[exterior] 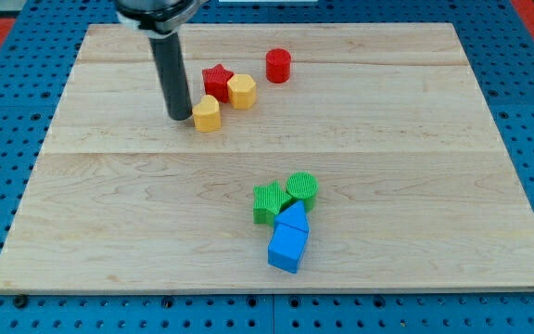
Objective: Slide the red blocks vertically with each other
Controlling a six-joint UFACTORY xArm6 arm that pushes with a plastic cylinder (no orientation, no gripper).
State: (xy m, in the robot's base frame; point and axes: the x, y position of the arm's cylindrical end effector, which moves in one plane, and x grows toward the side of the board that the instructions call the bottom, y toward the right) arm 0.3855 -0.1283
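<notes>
A red star block (217, 81) lies near the view's top centre, touching a yellow hexagon block (241, 91) on its right. A red cylinder (278, 65) stands apart, up and to the right of them. A second yellow block (208, 114) lies just below the star. My tip (180, 117) rests on the board right beside that yellow block, on its left, and lower left of the red star.
A green star block (269, 201) and a green cylinder (302, 188) sit below the centre, with two blue blocks (288, 239) touching them underneath. The wooden board (109, 232) lies on a blue pegboard surface.
</notes>
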